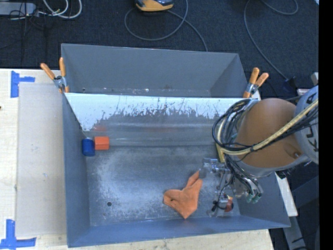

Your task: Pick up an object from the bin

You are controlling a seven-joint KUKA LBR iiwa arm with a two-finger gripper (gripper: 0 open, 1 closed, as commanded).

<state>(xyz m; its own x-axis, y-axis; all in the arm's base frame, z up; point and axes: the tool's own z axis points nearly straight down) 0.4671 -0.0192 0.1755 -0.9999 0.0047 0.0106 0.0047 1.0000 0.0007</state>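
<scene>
Well, the grey metal bin (156, 77) held just a few bits: a small blue piece (88, 147) and an orange block (102, 143) touching side by side at mid-left of the frame, by the foot of the back wall. A crumpled orange cloth (183, 198) lay on the floor at lower centre, well apart from those two. At lower right the gripper (225, 202) was down low, just beside the cloth's right edge, w/ looped cables and an orange wrist cover above it. Couldn't tell whether it was spread or pinched, nor whether it touched the cloth.
</scene>
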